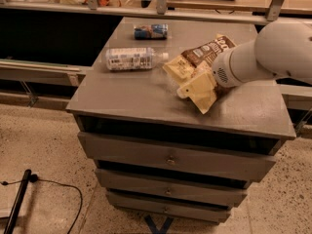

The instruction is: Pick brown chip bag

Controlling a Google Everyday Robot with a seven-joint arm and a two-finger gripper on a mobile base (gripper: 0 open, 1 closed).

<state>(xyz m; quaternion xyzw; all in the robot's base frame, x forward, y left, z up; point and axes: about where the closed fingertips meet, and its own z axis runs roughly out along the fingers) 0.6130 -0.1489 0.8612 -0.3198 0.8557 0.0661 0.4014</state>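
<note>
The brown chip bag (194, 71) lies on the grey cabinet top (131, 96), right of centre. It is dark brown at the far end and pale yellow at the near end, and crumpled. My gripper (202, 81) sits at the end of the white arm (263, 57), which reaches in from the right. It is down at the bag's middle, and the wrist covers the bag's right side. I cannot tell whether it holds the bag.
A clear plastic bottle (134, 59) lies on its side left of the bag. A small blue can (151, 31) lies at the back. The cabinet has drawers (170, 159) below. A black cable (53, 186) runs across the floor at the left.
</note>
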